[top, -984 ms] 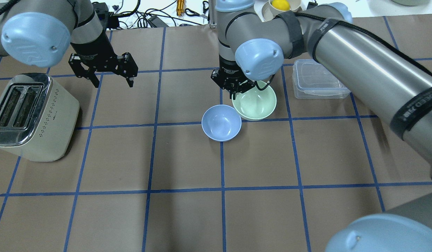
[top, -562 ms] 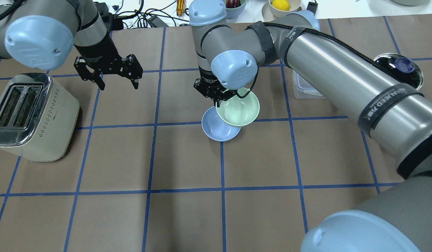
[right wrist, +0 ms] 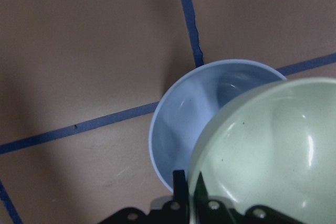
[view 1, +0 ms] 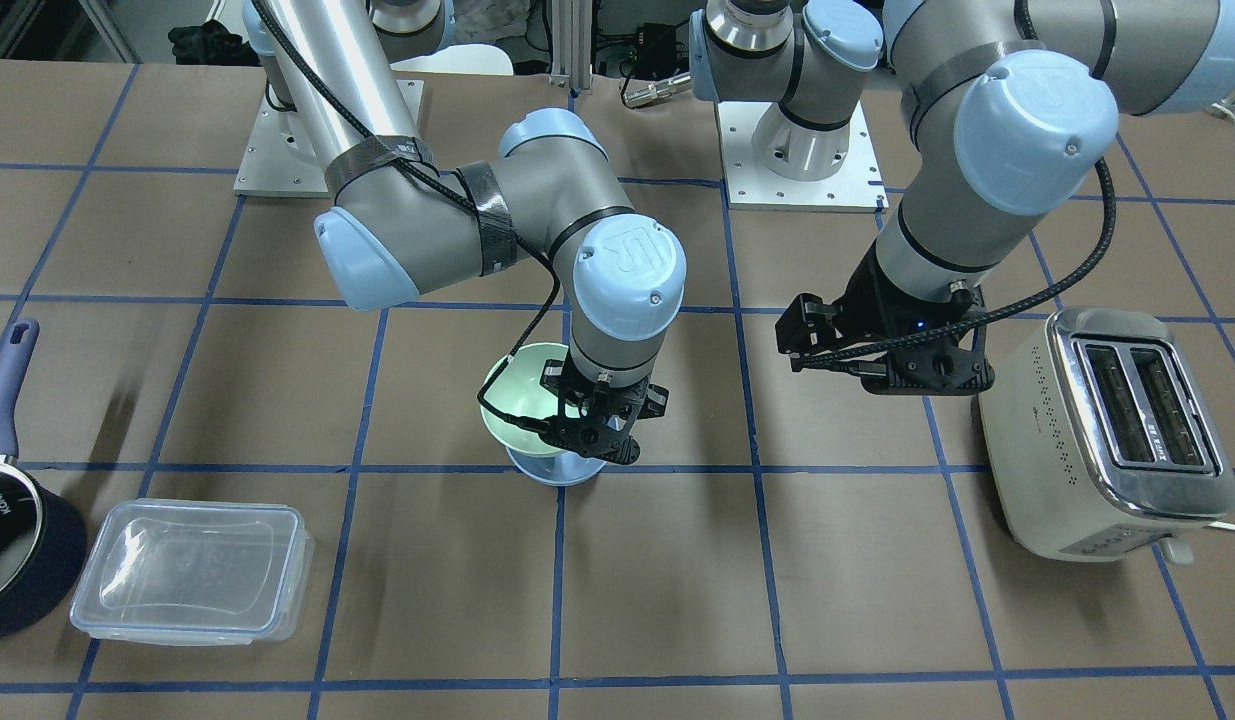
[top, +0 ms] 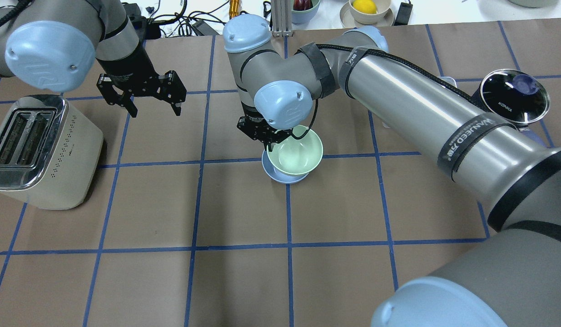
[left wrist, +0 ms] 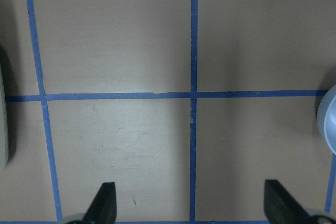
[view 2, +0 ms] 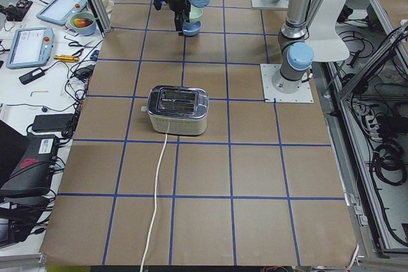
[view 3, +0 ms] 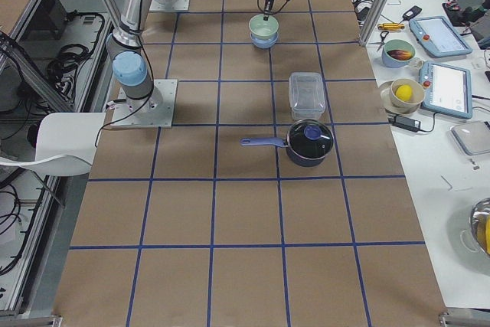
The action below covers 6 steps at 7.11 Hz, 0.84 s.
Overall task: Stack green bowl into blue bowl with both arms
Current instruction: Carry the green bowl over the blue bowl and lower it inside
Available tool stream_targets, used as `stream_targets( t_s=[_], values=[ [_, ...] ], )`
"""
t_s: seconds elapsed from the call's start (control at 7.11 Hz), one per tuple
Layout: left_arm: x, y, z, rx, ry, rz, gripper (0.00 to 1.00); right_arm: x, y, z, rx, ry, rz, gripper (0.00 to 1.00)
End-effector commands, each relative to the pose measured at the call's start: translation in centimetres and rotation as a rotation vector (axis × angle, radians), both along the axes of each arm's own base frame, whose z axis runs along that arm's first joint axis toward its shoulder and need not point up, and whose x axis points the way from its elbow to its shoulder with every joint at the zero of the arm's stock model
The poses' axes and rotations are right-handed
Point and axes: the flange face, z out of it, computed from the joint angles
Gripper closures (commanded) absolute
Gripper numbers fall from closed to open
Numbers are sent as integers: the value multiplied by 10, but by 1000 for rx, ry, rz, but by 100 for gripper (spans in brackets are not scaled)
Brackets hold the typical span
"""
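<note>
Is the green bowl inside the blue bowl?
Not seated: the right gripper holds the green bowl by its rim, off-centre over the blue bowl, whose interior shows.

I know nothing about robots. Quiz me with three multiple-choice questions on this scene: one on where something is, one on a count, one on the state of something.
1. Where is the green bowl?
A) upside down, alone
B) over the blue bowl, off-centre
C) underneath the blue bowl

2. How many slots does the toaster have?
A) one
B) two
C) four

3. What state is the left gripper in?
A) open and empty
B) shut on the green bowl
C) shut on the blue bowl

Answers:
1 B: the right gripper pinches its rim above the blue bowl, whose edge shows beneath.
2 B: two dark slots show on its top.
3 A: its fingers stand apart with nothing between them.
</note>
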Motion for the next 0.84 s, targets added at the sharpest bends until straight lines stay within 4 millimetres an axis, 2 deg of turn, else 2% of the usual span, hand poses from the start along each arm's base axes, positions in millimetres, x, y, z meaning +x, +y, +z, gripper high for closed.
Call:
stream_targets(
  t_s=[0.0,0.28,0.42,0.56,0.7],
  values=[
    [0,0,0,0,1,1,0,7,-6,-7,-9,0,20,100],
    [-1,0,-1,1,1,1,0,9,-9,-17,6,0,17,100],
    [-1,0,-1,1,1,1,0,10,-8,-18,8,1,14,54],
    [-1,0,-1,1,1,1,0,12,-5,-16,9,8,10,1],
    [0,0,-1,1,0,1,0,16,0,-17,15,16,20,0]
  ],
)
